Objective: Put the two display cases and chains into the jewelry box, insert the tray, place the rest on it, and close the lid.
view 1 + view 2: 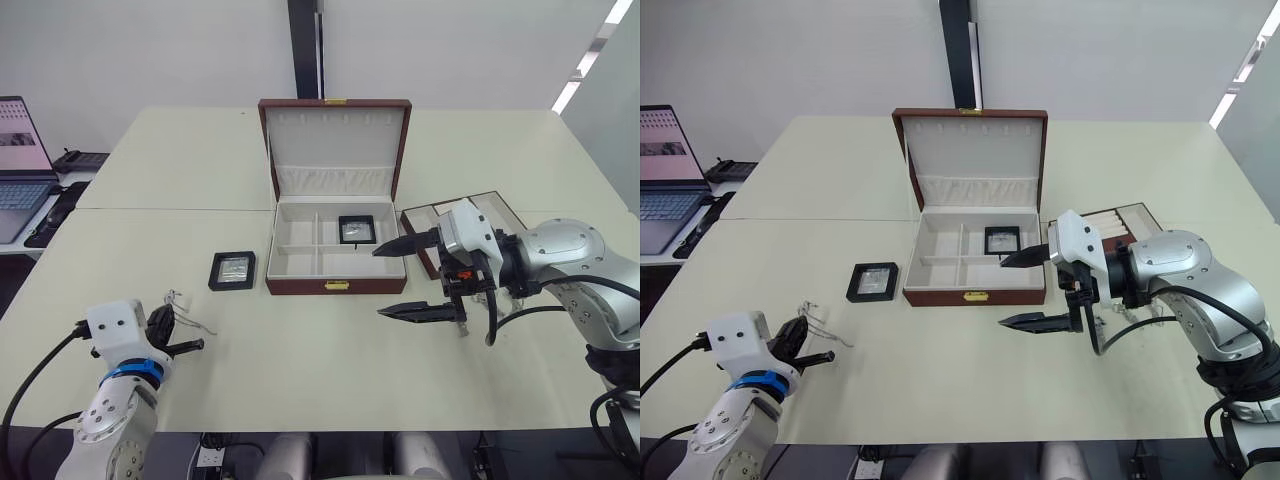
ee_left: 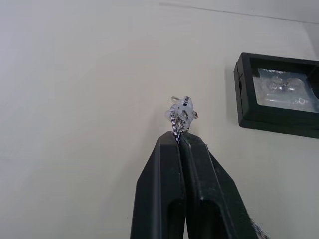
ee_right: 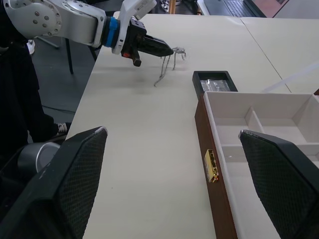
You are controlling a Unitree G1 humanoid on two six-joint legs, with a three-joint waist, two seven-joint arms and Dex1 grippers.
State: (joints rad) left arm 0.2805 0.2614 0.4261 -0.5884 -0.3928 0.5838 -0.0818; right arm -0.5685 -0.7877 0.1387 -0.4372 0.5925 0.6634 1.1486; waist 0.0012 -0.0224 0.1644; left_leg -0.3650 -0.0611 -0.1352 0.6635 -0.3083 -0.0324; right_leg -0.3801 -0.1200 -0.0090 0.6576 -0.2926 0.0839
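The jewelry box (image 1: 337,286) stands open mid-table, its lid (image 1: 335,140) upright. One display case (image 1: 356,229) lies in the box's back right compartment. The other display case (image 1: 232,270) lies on the table just left of the box. Near the front left, my left gripper (image 1: 185,338) is shut on a thin silvery chain (image 2: 180,112), which trails toward the table. My right gripper (image 1: 378,282) hangs open and empty over the box's front right corner. The tray (image 1: 1125,218) sits right of the box, partly behind my right arm. More silvery jewelry lies on the table under and beside that arm.
An open laptop (image 1: 20,160) and dark gear sit on a side desk at the far left. A seam (image 1: 170,209) crosses the tabletop behind the box's middle. Bare table lies between my two grippers.
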